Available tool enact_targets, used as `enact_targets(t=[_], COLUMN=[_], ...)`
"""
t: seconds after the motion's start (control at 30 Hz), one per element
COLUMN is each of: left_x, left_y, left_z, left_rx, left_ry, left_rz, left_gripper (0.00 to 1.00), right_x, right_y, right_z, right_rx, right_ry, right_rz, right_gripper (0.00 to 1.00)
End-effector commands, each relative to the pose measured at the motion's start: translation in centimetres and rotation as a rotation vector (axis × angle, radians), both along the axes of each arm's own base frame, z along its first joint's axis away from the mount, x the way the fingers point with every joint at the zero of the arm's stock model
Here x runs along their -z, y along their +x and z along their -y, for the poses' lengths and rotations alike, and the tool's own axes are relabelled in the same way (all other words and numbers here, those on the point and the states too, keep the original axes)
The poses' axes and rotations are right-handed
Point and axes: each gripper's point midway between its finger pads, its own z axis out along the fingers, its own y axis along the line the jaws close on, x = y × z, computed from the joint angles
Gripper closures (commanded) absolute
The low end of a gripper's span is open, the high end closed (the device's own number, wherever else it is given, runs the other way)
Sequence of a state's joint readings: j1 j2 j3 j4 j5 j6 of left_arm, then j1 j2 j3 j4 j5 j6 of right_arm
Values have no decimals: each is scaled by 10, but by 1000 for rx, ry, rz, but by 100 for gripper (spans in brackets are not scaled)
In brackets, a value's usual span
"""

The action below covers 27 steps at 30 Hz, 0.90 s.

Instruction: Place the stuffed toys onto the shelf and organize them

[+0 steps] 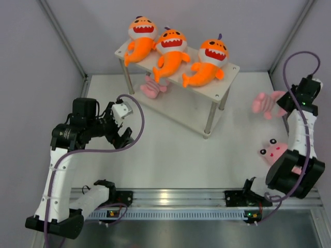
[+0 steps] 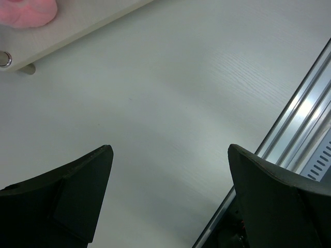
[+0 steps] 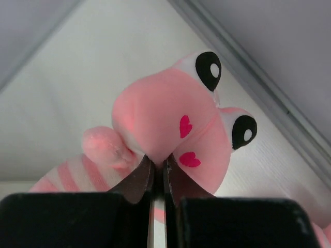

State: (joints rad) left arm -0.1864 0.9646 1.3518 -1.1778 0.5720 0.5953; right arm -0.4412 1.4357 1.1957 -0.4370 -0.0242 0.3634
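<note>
1. Pinching a fold of the pink striped plush (image 3: 165,121), the right gripper (image 3: 158,166) has its jaws almost together on the fabric. This looks like the pickup step, at the table's right edge, well apart from the shelf (image 1: 220,89).
2. Next, I judge, comes a carry to the flat white lower tier, beside the second pink plush (image 1: 152,88). The toy is soft, rounded and squashy, so the pinch could slip.
3. Over bare table, the left gripper (image 2: 170,151) hangs wide and empty.

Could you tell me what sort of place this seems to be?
Probably a lab robot cell: grey panel walls enclose a white table, two arms are bolted to an aluminium rail, and plush toys sit on a small shelf.
</note>
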Motion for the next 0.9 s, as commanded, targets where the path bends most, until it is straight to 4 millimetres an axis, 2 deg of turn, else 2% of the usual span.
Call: enact_targets(t=[0.0, 0.03, 0.07, 0.1, 0.17, 0.2, 0.23, 0.3, 0.33, 0.37, 0.4, 0.43, 0.5, 0.53, 0.6, 0.63, 0.67, 0.7, 0.77, 0.8, 0.83, 0.87], left_x=[2, 0, 0, -1, -4, -6, -6, -9, -11, -13, -17, -19, -23, -25, -26, -26, -27, -28, -31, -31, -32, -33], left_y=[-4, -3, -3, -4, -6, -7, -8, -9, -8, -7, -7, -7, -9, -8, -6, -4, -4, -4, -5, -6, -6, -8], left_z=[5, 4, 5, 6, 7, 8, 7, 6, 4, 1, -1, -2, -5, -8, -15, -19, -21, -23, -24, -24, -25, -25], left_rx=[48, 48, 46, 51, 58, 60, 58, 51, 40, 24, 14, 8, -7, -20, -56, -72, -78, -88, -94, -97, -103, -104], left_ry=[-8, -7, -10, -15, -26, -30, -30, -27, -22, -11, -8, -4, 1, 4, 31, 43, 47, 53, 47, 43, 37, 34], left_rz=[-1, 3, 0, 4, 9, 16, 17, 31, 35, 52, 64, 75, 96, 103, 121, 125, 134, 138, 149, 146, 147, 153], left_gripper=[1, 1, 1, 1, 1, 1, 1, 1, 1, 1, 1, 1, 1, 1, 1, 1, 1, 1, 1, 1, 1, 1], right_x=[-140, -179, -199, -242, -270, -299, -309, -320, -339, -341, -357, -362, -375, -377, -383, -383, -383, -379, -376, -369, -364, -359], right_y=[-21, -29, -35, -44, -55, -62, -61, -60, -61, -62, -64, -65, -73, -78, -86, -94, -96, -102, -107, -105, -118, -123], right_z=[-6, -10, -13, -20, -35, -44, -64, -84, -115, -130, -143, -170, -192, -215, -239, -265, -278, -305, -333, -354, -380, -394], right_rx=[15, 13, 7, -1, -42, -57, -112, -156, -238, -279, -313, -382, -429, -484, -548, -627, -663, -735, -800, -842, -912, -948], right_ry=[-146, -173, -190, -227, -251, -283, -286, -315, -310, -292, -281, -253, -235, -211, -182, -155, -145, -122, -132, -136, -131, -130], right_rz=[282, 336, 363, 446, 484, 538, 559, 555, 607, 604, 646, 666, 719, 740, 783, 799, 806, 804, 806, 785, 773, 760], right_gripper=[100, 100, 100, 100, 100, 100, 100, 100, 100, 100, 100, 100, 100, 100, 100, 100, 100, 100, 100, 100, 100, 100])
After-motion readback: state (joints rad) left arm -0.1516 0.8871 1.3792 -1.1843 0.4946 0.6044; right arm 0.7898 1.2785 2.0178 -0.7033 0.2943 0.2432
